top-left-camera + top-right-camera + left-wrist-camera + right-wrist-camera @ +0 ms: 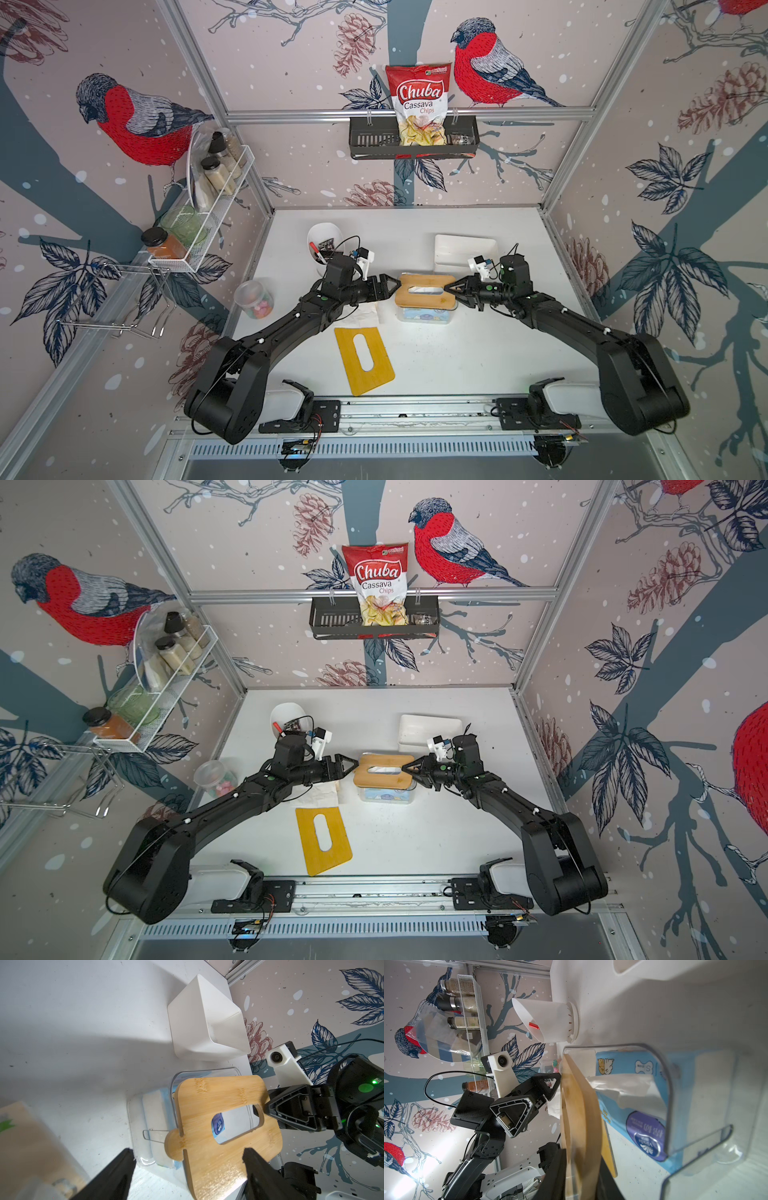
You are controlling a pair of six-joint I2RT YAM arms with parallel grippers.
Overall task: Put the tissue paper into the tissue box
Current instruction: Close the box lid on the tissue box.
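The clear tissue box (424, 319) stands near the middle of the white surface (465, 357). Its bamboo lid (415, 301) is tilted up over the open top, a little askew in the left wrist view. Inside is the tissue paper (643, 1126), a blue-wrapped pack filling the box, with a white sheet drawn up towards the lid's slot.

The left hand (397, 284) is at the box's 9 o'clock. Its fingers (116, 1169) are spread wide to either side of the lid's tabbed end, and there is nothing between them but air and that end of the lid.

The right hand (446, 288) comes in from 3 o'clock, tip to the opposite edge. Its fingers sit close on both faces of the lid's rim, but I cannot tell whether they actually pinch it.

A loose crumpled tissue (365, 318) lies on the surface at the box's 8 o'clock, under the left forearm. A second, yellow slotted lid (345, 357) lies flat at 7 o'clock, and a white tub (465, 249) sits at 1 o'clock.
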